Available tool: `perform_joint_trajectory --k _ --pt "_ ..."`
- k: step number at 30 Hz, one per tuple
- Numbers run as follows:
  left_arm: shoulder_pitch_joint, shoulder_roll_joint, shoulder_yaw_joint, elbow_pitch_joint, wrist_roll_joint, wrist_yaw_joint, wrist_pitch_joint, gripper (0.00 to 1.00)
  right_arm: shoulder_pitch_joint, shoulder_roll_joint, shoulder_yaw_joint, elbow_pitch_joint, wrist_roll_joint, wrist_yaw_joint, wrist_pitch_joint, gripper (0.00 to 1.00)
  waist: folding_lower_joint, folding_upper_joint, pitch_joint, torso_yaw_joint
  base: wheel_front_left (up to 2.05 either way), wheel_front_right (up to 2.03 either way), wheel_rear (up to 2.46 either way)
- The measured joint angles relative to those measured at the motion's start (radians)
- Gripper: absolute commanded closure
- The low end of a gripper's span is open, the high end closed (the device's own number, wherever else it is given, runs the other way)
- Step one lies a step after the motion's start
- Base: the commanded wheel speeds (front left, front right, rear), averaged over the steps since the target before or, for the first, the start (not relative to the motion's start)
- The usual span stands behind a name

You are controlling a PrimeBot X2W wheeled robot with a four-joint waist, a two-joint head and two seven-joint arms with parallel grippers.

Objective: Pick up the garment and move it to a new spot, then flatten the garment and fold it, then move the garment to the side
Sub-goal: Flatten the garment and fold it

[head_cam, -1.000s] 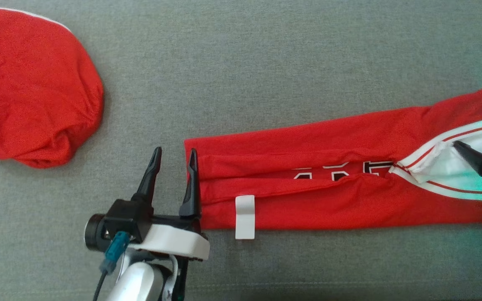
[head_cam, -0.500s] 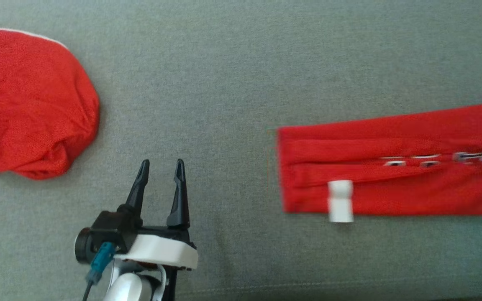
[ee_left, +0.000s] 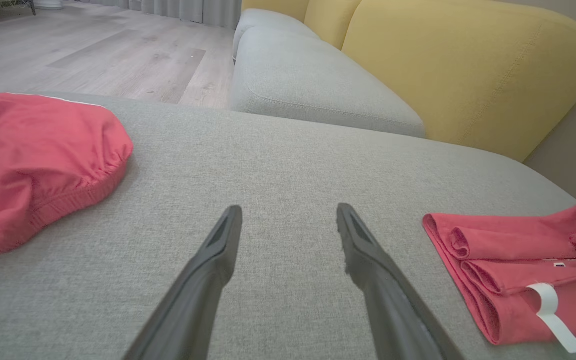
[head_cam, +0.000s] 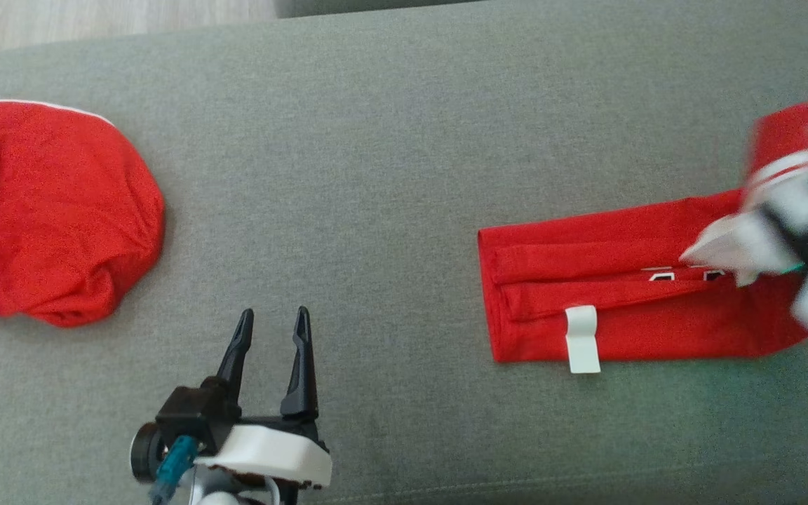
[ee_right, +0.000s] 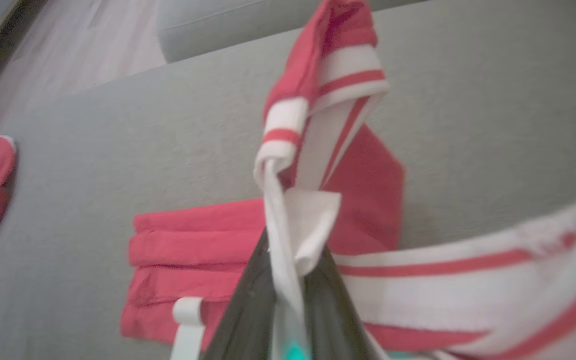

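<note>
The garment is a red jersey folded into a long strip on the grey cushion, with a white label near its left end. My right gripper is blurred at the right edge, shut on the white and red striped collar end and holding it raised off the cushion. In the right wrist view the gripper pinches white fabric, and the striped trim stands up above it. My left gripper is open over bare cushion, well left of the garment.
A second red garment lies bunched at the cushion's left end. The left wrist view shows a grey sofa seat, a yellow backrest and a wooden floor beyond the cushion.
My right gripper has shut on the collar end, dragged the garment to the right away from the left gripper, and lifted that end. The head camera has also shifted.
</note>
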Motion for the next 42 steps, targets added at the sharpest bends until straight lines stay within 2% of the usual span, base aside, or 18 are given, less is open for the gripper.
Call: perform_joint_trajectory --k 4,9,13,21,22,23,28,31,36,42 --pt "0.004 0.000 0.001 0.003 0.002 0.000 0.000 0.00 0.071 0.141 0.109 -0.056 0.001 0.000 0.001 1.00 0.0000 0.0000 -0.011 0.013 0.00 0.00 0.00" --pt "0.004 0.000 -0.004 0.004 0.006 0.000 0.000 0.00 0.079 0.270 0.192 -0.003 -0.048 0.000 -0.074 1.00 0.0000 0.0000 -0.016 0.051 0.00 0.00 0.00" --pt "0.004 0.000 -0.010 0.007 0.005 0.000 0.000 0.00 0.079 0.303 0.239 0.068 -0.076 0.000 -0.121 1.00 0.0000 0.0000 -0.018 0.088 0.00 0.00 0.00" --pt "0.004 0.000 -0.021 0.008 0.003 0.009 0.000 0.00 0.077 0.312 0.257 0.174 -0.124 0.000 -0.195 1.00 0.0000 0.0000 -0.017 0.126 0.00 0.00 0.00" --pt "0.005 0.000 -0.023 0.010 0.003 0.009 0.000 0.00 0.075 0.313 0.257 0.182 -0.123 0.000 -0.204 0.73 0.0000 0.0000 -0.018 0.127 0.00 0.00 0.00" --pt "0.005 0.000 -0.024 0.013 0.001 0.009 0.000 0.00 0.072 0.314 0.264 0.186 -0.112 0.000 -0.232 0.00 0.0000 0.0000 -0.023 0.127 0.00 0.00 0.00" --pt "0.006 0.000 -0.022 0.016 0.001 0.010 0.000 0.00 0.069 0.318 0.319 0.134 0.019 0.000 -0.306 0.00 0.0000 0.0000 -0.040 0.117 0.00 0.00 0.00" --pt "0.015 0.000 -0.016 0.016 0.001 0.010 0.000 0.00 0.074 0.321 0.330 0.067 0.027 0.000 -0.363 0.00 0.0000 0.0000 -0.056 0.105 0.00 0.00 0.00" --pt "0.056 0.000 0.009 0.016 0.001 0.009 0.000 0.00 0.126 0.305 0.282 -0.031 -0.185 0.000 -0.528 0.00 0.0000 0.0000 -0.087 0.074 0.00 0.00 0.00" --pt "0.067 0.000 0.027 0.015 0.004 -0.001 0.000 0.00 0.286 0.290 0.174 0.001 -0.360 0.000 -0.752 0.00 0.0000 0.0000 -0.130 0.041 0.00 0.00 0.00"
